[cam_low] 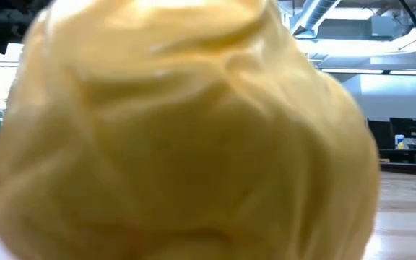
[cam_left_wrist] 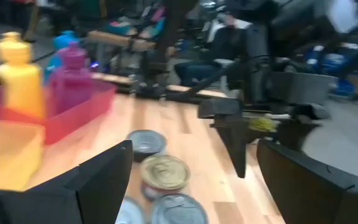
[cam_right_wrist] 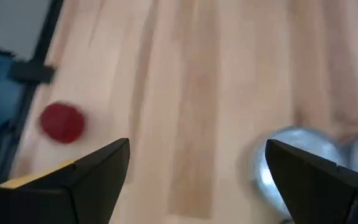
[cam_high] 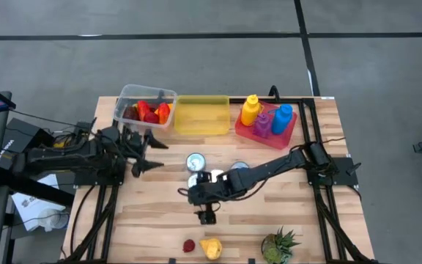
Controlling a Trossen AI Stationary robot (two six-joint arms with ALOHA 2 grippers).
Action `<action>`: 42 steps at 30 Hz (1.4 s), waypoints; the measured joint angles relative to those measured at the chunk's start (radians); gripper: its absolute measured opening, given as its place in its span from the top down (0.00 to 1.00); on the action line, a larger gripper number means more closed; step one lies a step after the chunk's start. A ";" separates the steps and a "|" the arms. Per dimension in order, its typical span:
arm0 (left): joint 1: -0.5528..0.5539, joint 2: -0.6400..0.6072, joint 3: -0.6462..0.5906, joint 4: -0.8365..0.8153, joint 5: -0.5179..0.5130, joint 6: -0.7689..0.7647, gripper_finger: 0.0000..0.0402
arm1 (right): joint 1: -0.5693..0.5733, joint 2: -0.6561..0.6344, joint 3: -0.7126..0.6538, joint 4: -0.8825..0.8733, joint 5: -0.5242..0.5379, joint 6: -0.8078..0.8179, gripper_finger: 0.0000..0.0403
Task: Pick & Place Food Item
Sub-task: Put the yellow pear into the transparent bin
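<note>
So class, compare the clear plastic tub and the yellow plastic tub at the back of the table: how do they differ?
The clear plastic tub is see-through; the yellow plastic tub is tinted translucent yellow.

The clear tub holds red and orange food pieces; no contents show in the yellow tub.

The clear tub sits skewed; the yellow tub lies square to the table edge.

Both are open-topped, side by side at the back.
</note>
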 joint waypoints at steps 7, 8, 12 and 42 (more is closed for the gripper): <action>-0.114 0.000 -0.054 0.076 -0.068 0.000 0.20 | 0.115 0.000 0.000 -0.011 -0.114 0.087 0.10; -0.119 0.000 -0.056 0.076 -0.074 0.000 0.21 | 0.130 0.000 0.000 -0.018 -0.131 0.118 0.10; -0.124 0.000 -0.065 0.089 -0.080 0.000 0.21 | 0.181 0.000 0.000 -0.039 -0.136 0.187 0.10; -0.123 0.061 -0.066 0.107 -0.103 0.008 0.21 | 0.232 0.164 0.003 0.078 -0.184 0.208 0.10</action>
